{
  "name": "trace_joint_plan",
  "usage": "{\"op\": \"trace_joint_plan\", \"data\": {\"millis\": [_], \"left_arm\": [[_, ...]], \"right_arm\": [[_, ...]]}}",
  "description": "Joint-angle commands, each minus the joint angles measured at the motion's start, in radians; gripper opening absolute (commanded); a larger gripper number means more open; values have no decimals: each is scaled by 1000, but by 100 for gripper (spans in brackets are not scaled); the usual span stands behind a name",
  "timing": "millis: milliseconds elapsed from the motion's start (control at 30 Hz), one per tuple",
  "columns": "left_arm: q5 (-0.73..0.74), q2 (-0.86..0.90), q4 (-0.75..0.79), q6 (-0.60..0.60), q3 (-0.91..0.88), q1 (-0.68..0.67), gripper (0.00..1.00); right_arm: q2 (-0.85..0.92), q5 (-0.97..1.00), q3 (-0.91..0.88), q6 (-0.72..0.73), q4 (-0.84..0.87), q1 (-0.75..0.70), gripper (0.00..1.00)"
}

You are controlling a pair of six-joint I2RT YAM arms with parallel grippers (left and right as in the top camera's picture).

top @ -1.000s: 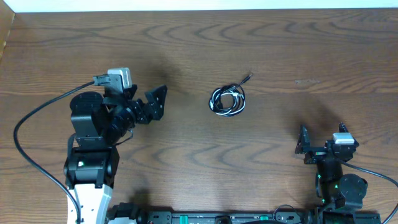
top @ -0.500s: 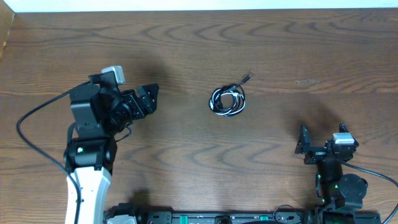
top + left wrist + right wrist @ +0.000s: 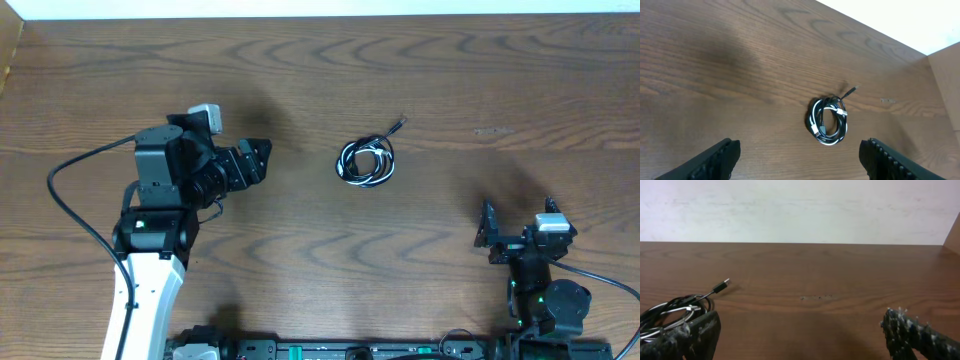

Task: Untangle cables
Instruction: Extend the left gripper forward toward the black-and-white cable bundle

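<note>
Two cables [image 3: 366,162], one black and one white, lie wound together in a single small coil near the middle of the table [image 3: 520,80]. One black plug [image 3: 400,122] sticks out toward the far edge. The coil lies in the same place and shape as it did a second ago, with nothing touching it.

The change is in the left arm. It drew back a little half a second ago and has now swung round and reached forward, so the left gripper [image 3: 262,160] sits nearer the coil than before, though well apart from it. In the left wrist view its jaws stand wide and hold nothing, with the coil framed squarely between and beyond them.

The right gripper [image 3: 488,233] has not moved. It waits near the front edge, jaws spread and holding nothing, with the coil off to its left.

Judged from this, the arm is lining up for a first pick, and no untangling is done yet.
</note>
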Motion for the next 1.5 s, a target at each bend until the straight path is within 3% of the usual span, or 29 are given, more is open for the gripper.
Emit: {"op": "trace_joint_plan", "data": {"millis": [0, 1467], "left_arm": [[-11, 0, -26, 34, 29, -2, 80], [-21, 0, -24, 37, 29, -2, 81]], "right_arm": [[-4, 4, -3, 10, -2, -7, 99], [-4, 4, -3, 10, -2, -7, 99]]}}
